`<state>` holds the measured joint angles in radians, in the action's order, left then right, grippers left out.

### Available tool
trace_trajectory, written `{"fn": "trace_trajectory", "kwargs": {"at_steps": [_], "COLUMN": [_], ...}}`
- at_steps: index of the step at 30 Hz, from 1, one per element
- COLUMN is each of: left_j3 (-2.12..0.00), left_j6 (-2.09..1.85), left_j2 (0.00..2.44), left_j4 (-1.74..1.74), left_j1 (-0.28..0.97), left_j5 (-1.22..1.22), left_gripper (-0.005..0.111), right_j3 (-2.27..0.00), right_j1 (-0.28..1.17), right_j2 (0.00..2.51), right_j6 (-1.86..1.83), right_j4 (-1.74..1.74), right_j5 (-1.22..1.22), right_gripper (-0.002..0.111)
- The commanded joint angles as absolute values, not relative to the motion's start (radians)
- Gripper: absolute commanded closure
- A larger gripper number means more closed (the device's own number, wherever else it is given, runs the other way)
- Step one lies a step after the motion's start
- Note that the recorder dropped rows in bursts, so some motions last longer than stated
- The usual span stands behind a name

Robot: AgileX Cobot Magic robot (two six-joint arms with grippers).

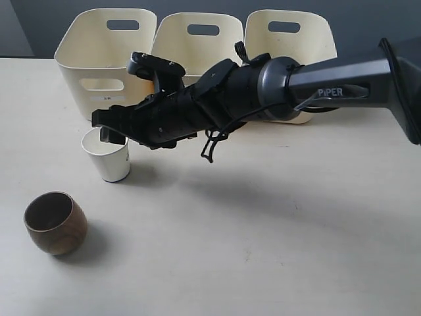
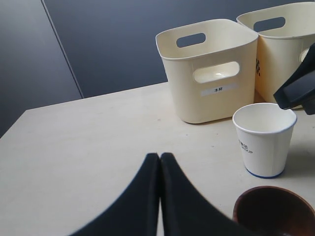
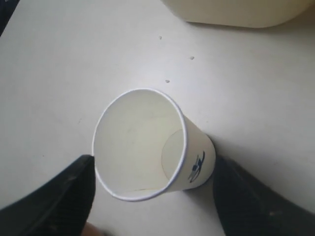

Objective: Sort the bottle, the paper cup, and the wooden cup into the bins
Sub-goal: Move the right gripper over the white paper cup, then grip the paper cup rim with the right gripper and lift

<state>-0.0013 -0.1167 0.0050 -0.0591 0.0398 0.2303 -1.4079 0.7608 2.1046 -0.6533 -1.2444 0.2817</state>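
The white paper cup (image 1: 107, 158) stands upright on the table in front of the left bin (image 1: 108, 56). My right gripper (image 1: 108, 128) reaches across from the right and hovers at the cup's rim. It is open, and in the right wrist view the right gripper (image 3: 153, 160) has one finger on either side of the paper cup (image 3: 142, 147). The dark-brown wooden cup (image 1: 56, 222) stands nearer the front, left of the paper cup. My left gripper (image 2: 160, 157) is shut and empty, low over the table short of the wooden cup (image 2: 273, 211) and paper cup (image 2: 263, 142). The bottle is out of view.
Three cream bins line the back of the table, with the middle bin (image 1: 200, 46) and right bin (image 1: 289, 46) partly hidden behind the right arm (image 1: 316, 82). The left wrist view shows the labelled left bin (image 2: 209, 69) just behind the paper cup.
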Motion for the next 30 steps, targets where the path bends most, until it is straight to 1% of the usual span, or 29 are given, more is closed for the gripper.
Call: {"fn": "trace_trajectory", "kwargs": {"at_steps": [1,22,30], "left_j3": [0.000,0.000,0.000], "left_j6": [-0.115,-0.115,-0.115], "left_j2": [0.000,0.000,0.000], "left_j4": [-0.065,-0.065,-0.065], "left_j1": [0.043,0.043,0.043], "left_j5": [0.225,0.225,0.225], "left_gripper": [0.107,0.107,0.107], "right_j3": [-1.415,-1.415,-1.437], "right_j1": [0.759,0.759,0.759], "right_j2": [2.103,2.105,2.158], "right_j6": [-0.655,-0.653,-0.655], "right_j4": [-1.259,-1.268,-1.278], "right_j5": [0.254,0.219,0.216], "right_gripper": [0.043,0.043,0.043]}}
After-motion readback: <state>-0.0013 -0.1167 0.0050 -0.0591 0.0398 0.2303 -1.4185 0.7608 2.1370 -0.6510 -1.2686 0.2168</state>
